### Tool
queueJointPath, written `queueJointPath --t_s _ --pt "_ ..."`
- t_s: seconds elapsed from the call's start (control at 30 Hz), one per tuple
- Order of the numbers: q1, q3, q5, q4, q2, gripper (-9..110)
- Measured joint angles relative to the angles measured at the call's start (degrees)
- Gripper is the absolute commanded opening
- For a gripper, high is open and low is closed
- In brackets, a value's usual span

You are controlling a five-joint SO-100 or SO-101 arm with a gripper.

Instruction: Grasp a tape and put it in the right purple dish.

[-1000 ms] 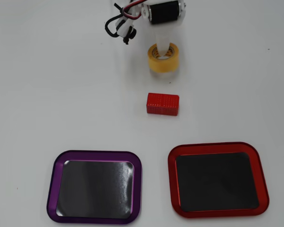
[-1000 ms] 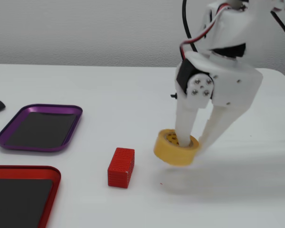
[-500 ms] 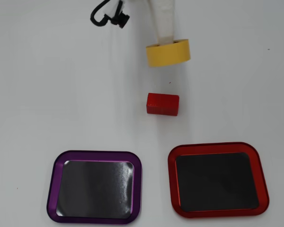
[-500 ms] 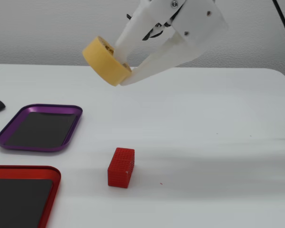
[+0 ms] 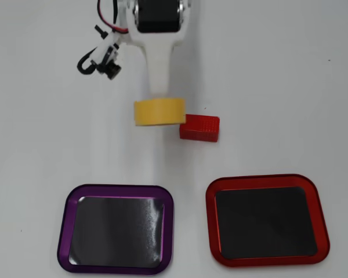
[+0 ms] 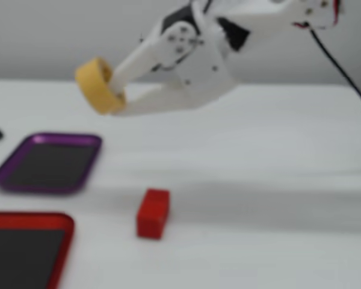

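The yellow tape roll is held in my white gripper, lifted well above the table, as the fixed view shows. One finger passes through the roll's hole and the other lies under it. In the overhead view the gripper comes down from the top and the roll hides its tips. The purple dish lies empty at the bottom left of the overhead view, below and left of the held roll.
A red block lies on the white table just right of the tape in the overhead view. A red tray lies right of the purple dish there. A small black camera and cable hang left of the arm.
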Motion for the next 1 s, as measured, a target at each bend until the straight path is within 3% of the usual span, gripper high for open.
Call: queueJointPath --t_s 0.37,0.73,1.0 --pt "2.99 -13.36 0.0 1.32 -16.87 0" --pt "4.92 -33.05 0.0 17.05 -28.65 0" --pt "6.24 -37.97 0.0 24.35 -30.41 1"
